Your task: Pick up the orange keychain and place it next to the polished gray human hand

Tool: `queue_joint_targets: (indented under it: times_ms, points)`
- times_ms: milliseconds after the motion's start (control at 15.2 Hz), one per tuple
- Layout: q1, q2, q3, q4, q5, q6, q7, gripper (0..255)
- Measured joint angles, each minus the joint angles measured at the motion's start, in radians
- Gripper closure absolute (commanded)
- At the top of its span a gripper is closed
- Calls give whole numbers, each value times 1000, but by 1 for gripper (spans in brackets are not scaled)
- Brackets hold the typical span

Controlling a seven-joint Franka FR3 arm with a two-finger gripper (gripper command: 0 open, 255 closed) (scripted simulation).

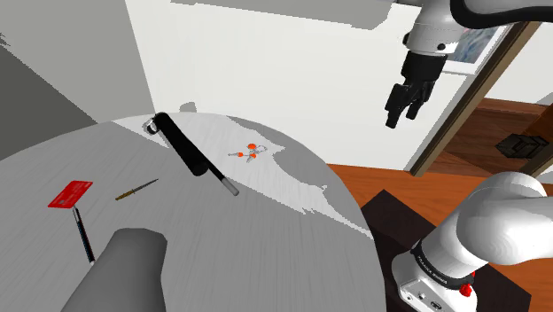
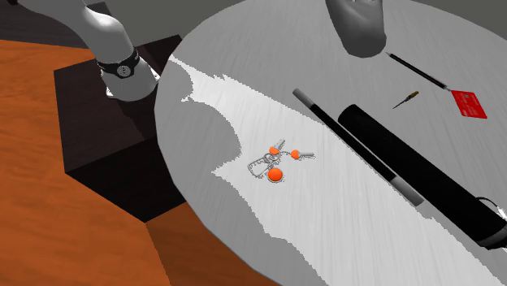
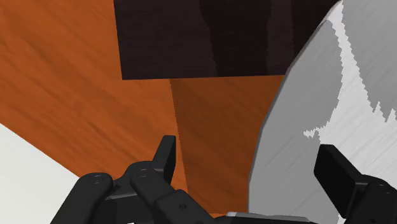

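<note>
The orange keychain (image 1: 250, 152) (image 2: 279, 162), a metal ring with keys and orange bobs, lies on the round grey table (image 1: 266, 239) near its far edge. The polished grey human hand (image 1: 124, 270) (image 2: 357, 24) rests at the table's near side in the shoulder view. My black gripper (image 1: 403, 117) hangs open high in the air, off to the shoulder view's right of the table and well away from the keychain. In the wrist view the gripper (image 3: 251, 168) has its fingers (image 3: 167, 156) wide apart with nothing between them, over the table's rim (image 3: 299, 127) and the floor.
A long black folded umbrella (image 1: 188, 149) (image 2: 414, 162) lies between keychain and hand. A red card (image 1: 70, 194) (image 2: 470, 103), a small pointed tool (image 1: 137, 189) (image 2: 405, 99) and a black pen (image 1: 83, 235) (image 2: 418, 71) lie near the hand. The dark stand (image 2: 114, 122) (image 3: 203, 38) sits on the orange floor.
</note>
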Motion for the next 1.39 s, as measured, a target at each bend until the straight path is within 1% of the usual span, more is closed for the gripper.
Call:
queue_joint_targets:
  times_ms: [132, 330, 594, 924, 990, 1386]
  points:
    - [2, 12, 5, 1, 5, 13, 7, 0]
    - [14, 73, 35, -10, 30, 94, 43, 0]
    - [29, 196, 78, 6, 60, 218, 96, 0]
    - [44, 356, 131, 53, 84, 353, 163, 0]
    - [46, 400, 142, 77, 86, 379, 178, 0]
    - [57, 606, 196, 182, 78, 506, 263, 0]
